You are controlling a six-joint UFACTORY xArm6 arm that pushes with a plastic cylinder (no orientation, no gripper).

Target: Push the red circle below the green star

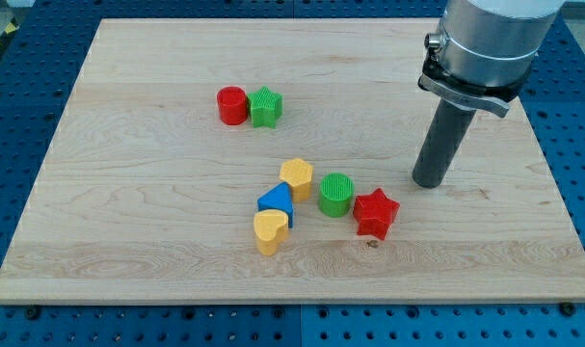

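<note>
Red circle (231, 105) seen touching green star (265, 107) on its view-left side, upper table (128, 212); my tip (428, 181) parked well apart at view's right, near red star (376, 213); no fingers fitted, nothing held.

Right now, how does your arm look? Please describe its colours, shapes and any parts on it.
My arm enters at the view's top right as a wide, light grey cylinder. Below it sits a dark metal collar with a small bolt at its left side. From the collar a straight, dark grey round rod goes down to my tip. I see no claw, cables or markings.
</note>
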